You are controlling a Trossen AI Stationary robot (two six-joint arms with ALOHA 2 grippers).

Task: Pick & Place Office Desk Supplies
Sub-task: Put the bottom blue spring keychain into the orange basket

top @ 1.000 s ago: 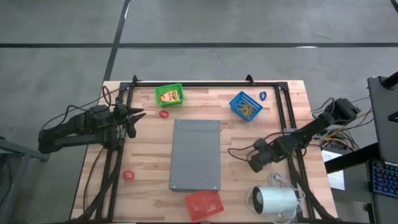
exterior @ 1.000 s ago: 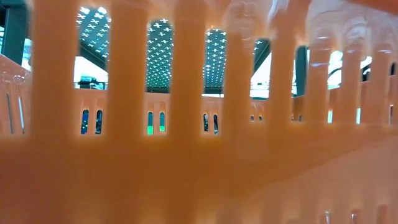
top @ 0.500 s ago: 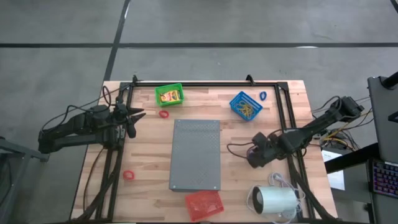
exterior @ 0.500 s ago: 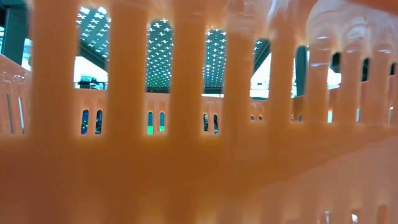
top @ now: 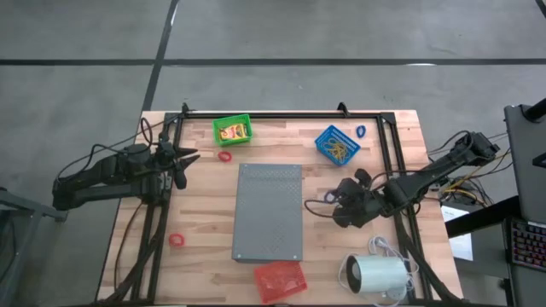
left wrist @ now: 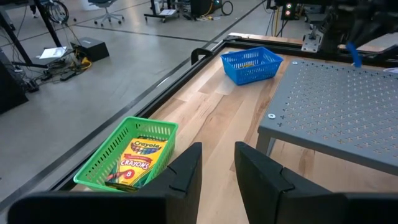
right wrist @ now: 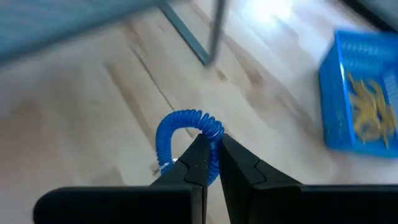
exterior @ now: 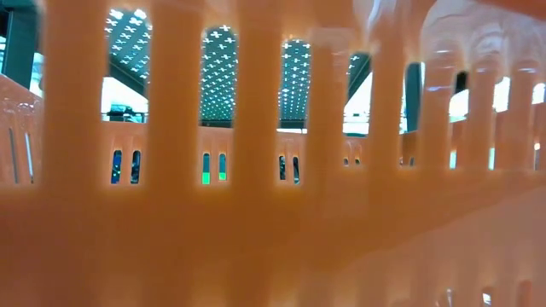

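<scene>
Now right gripper [right wrist: 211,149] nearer grey slab [top: 269,212], gripping blue ring [right wrist: 183,134]

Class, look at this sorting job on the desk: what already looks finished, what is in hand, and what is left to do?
Looks done: a crayon box lies in the green basket, and tan rubber bands in the blue basket.
In hand: the right gripper is shut on a blue ring.
Left: two red rings and another blue ring lie loose on the table. The left gripper waits at the left edge.
</scene>
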